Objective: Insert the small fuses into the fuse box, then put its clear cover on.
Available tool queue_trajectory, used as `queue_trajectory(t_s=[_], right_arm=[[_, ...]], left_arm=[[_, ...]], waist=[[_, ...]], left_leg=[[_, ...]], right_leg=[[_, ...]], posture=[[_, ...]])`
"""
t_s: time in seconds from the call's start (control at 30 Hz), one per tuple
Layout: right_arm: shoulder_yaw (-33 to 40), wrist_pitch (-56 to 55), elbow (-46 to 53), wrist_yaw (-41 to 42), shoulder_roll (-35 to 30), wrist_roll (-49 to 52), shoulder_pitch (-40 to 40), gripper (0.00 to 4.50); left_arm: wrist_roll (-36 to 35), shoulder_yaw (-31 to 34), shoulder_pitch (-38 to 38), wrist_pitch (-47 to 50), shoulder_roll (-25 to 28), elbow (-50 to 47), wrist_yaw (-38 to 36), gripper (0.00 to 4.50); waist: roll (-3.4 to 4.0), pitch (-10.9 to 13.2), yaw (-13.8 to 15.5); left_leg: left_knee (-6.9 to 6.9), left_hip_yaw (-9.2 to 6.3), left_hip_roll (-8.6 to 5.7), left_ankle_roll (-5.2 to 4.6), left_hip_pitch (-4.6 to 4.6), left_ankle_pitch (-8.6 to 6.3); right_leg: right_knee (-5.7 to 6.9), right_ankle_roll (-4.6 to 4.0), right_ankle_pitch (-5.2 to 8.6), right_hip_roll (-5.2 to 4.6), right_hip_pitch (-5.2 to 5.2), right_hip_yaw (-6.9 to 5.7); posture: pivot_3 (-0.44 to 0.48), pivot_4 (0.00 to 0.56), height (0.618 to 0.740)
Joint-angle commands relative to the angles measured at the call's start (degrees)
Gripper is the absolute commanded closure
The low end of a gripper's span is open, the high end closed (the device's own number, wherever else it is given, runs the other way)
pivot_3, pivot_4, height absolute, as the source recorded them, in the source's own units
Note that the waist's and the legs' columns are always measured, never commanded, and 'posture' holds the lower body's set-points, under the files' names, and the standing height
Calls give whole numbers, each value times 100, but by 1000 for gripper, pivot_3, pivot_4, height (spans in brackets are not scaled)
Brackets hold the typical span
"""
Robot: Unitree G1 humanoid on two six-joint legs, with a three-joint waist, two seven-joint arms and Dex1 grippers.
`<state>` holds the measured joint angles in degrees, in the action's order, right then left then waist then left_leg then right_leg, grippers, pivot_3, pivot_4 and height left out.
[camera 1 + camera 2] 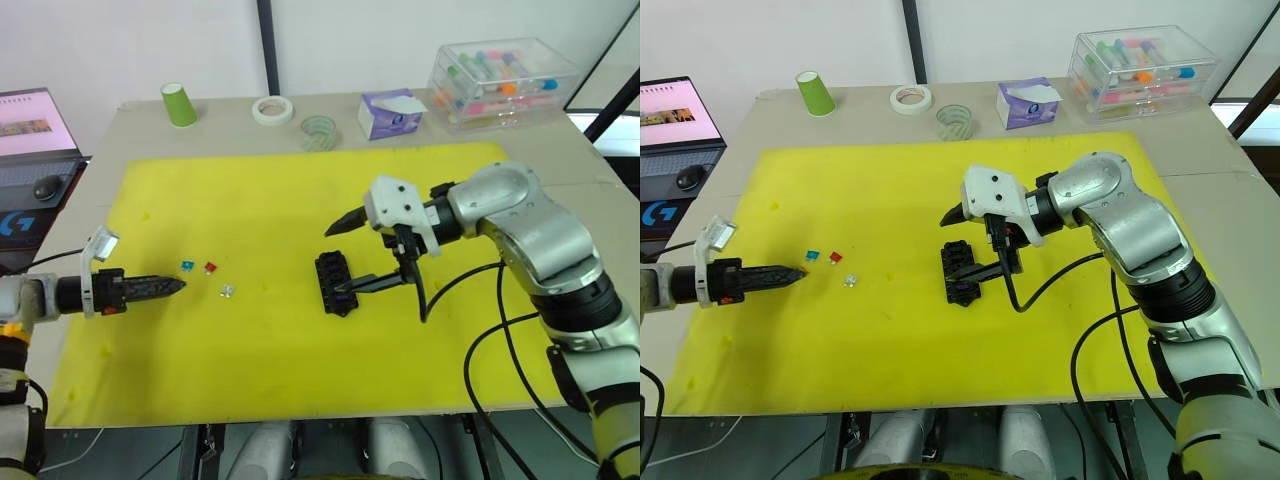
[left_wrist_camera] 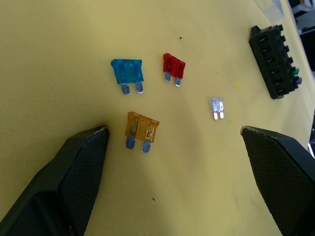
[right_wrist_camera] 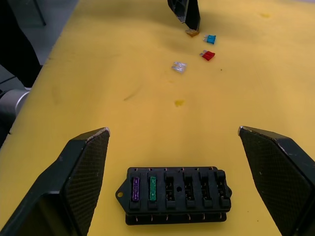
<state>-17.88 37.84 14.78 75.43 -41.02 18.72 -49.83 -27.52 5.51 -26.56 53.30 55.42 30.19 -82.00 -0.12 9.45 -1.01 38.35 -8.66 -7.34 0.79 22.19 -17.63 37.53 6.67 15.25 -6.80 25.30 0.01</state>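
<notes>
The black fuse box (image 1: 335, 283) lies mid-mat, with a purple fuse (image 3: 136, 188) and a green fuse (image 3: 152, 188) seated in two end slots. My right gripper (image 1: 335, 260) hovers over it, open, one finger on each side and nothing held. On the mat to the left lie a blue fuse (image 2: 127, 71), a red fuse (image 2: 173, 66), an amber fuse (image 2: 142, 127) and a tiny clear fuse (image 2: 216, 105). My left gripper (image 2: 173, 130) is low over the mat, open and empty, with the amber fuse between its fingers. The clear cover is only partly in view.
The yellow mat (image 1: 300, 340) covers most of the table. Along the back edge stand a green cup (image 1: 179, 104), a white tape roll (image 1: 272, 109), a clear tape roll (image 1: 319, 131), a purple tissue box (image 1: 390, 113) and a large clear storage box (image 1: 500, 80). A laptop (image 1: 35, 125) stands at the left.
</notes>
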Motion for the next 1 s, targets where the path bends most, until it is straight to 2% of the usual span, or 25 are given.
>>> queue_trajectory(t_s=[0.03, 0.47, 0.57, 0.67, 0.9, 1.0], right_arm=[[8, -100, 173, -48, 5, -29, -131, 59], [-117, -255, 74, -99, -6, -144, -115, 59], [-122, -276, 61, -101, -6, -179, -107, 0], [-129, -297, 62, -104, -11, -212, -83, 0], [-171, -355, 20, -96, 27, -264, -84, 0], [-186, -388, -11, -90, 43, -282, -96, 0]], left_arm=[[-9, -149, 190, 123, -92, -74, -13, 0], [-123, -33, 217, 328, -241, -224, 145, 0], [-93, 38, 205, 341, -276, -85, 270, 612], [-139, 128, 235, 377, -297, -49, 318, 1610], [-220, 349, 281, 453, -331, 59, 462, 1610], [-218, 390, 313, 429, -331, 95, 508, 2224]], waist=[[0, 0, -4], [0, -1, 20], [0, -1, 23], [-1, -2, 12], [-1, -2, 7], [-1, -2, -1]], left_leg=[[0, 0, 0, 0, 0, 0], [1, 0, -3, 0, 0, 0], [3, 0, -3, 0, 0, 0], [3, 0, -3, 0, 0, 0], [3, 0, -3, 0, 0, 0], [3, 0, -3, 0, 0, 0]], right_leg=[[0, 0, 0, 0, 0, 0], [1, 0, 0, 0, -1, 0], [2, 0, 0, 0, -1, 0], [2, 0, 0, -1, -1, 0], [3, 0, 0, -1, 0, 0], [3, 0, 0, -1, 0, 0]], posture=[[0, 150, 740], [0, 150, 740], [0, 150, 740], [0, 150, 740], [0, 150, 740], [0, 150, 740]])
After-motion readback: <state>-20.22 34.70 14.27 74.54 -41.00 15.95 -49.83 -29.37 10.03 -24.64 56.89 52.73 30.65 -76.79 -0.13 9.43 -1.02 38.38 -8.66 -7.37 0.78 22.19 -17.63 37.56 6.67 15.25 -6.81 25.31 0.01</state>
